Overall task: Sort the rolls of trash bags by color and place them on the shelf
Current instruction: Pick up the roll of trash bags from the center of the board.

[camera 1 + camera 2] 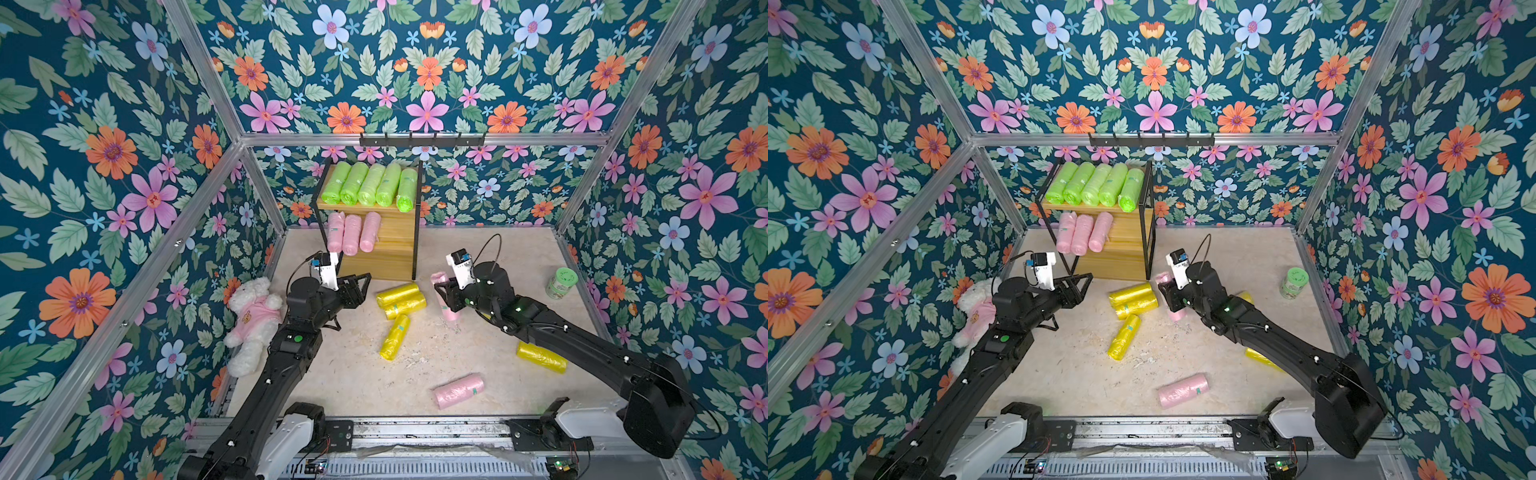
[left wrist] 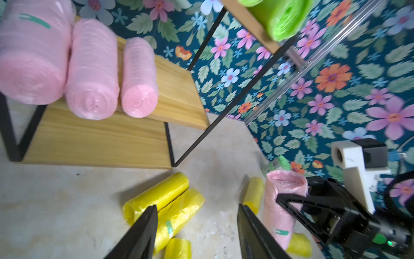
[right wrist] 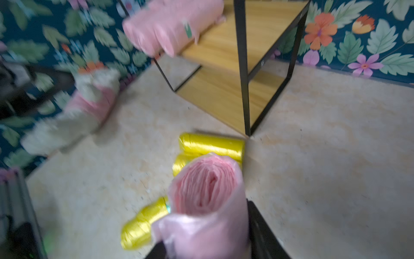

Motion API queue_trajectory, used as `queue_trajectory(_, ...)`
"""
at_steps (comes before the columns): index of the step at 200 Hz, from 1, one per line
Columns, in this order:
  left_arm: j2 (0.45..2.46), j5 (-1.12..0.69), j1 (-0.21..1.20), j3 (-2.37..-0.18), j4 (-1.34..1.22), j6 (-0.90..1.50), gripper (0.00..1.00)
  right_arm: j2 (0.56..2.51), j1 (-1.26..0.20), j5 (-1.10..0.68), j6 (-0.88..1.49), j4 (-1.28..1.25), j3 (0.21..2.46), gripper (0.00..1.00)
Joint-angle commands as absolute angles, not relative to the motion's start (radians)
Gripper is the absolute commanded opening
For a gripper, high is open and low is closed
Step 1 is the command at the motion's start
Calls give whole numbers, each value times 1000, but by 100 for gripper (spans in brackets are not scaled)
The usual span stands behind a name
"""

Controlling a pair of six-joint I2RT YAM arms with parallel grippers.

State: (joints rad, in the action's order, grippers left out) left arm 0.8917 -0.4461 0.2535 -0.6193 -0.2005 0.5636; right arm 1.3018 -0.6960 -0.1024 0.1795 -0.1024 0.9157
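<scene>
Top board of the shelf [image 1: 395,249]: five green rolls [image 1: 370,185] lying side by side, touching, long axes front to back, round ends facing out over the front edge. Middle board, left part: three shelved pink rolls [image 1: 352,235], touching, also lying front to back, ends forward.

Right gripper [image 1: 441,291]: jaws pressed onto the held pink roll [image 2: 285,186], pinching it across its side, just right of the shelf's front right leg. Stands steeply, near upright, coiled end up and tipped toward the shelf. Lower end touching the tabletop [image 1: 332,374] or not: cannot tell.

Left gripper [image 2: 197,208]: jaws spread apart, low before the shelf's front left leg, aimed across toward the yellow pair [image 1: 398,293].

That pair: on the tabletop just in front of the front right leg, touching along their length, long axes left to right, right ends slightly farther back. Just nearer: third yellow roll [image 1: 395,343], long axis diagonal, far end pointing at the pair. Partly under the right arm [image 1: 582,345]: fourth yellow roll [image 1: 540,356], axis across, slanting. Behind that arm: fifth yellow roll [image 1: 1246,296], mostly hidden. Near the front edge, well apart from the shelf: loose pink roll [image 1: 458,390], lying on its side, long axis left to right, teal sticker by its right end.
</scene>
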Motion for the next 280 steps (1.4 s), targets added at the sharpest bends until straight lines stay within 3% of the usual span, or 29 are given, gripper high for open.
queue_trajectory(1, 874, -473, 287, -582, -474, 721, 68, 1262, -684, -97, 516, -499, 861, 41)
queue_trajectory(34, 891, -405, 409, -551, -638, 802, 75, 1254, -684, -4, 784, -796, 775, 40)
queue_trajectory(70, 938, -312, 521, -549, -741, 827, 80, 1279, -687, 20, 945, -951, 758, 40)
queue_trajectory(192, 1164, -352, 660, -646, -938, 886, 87, 1367, -713, -30, 1096, -1087, 828, 39)
queue_trajectory(240, 1215, -380, 667, -671, -964, 888, 78, 1406, -712, -55, 1149, -1153, 840, 39)
queue_trajectory(280, 1241, -379, 668, -675, -1029, 894, 59, 1419, -713, -58, 1163, -1168, 838, 38)
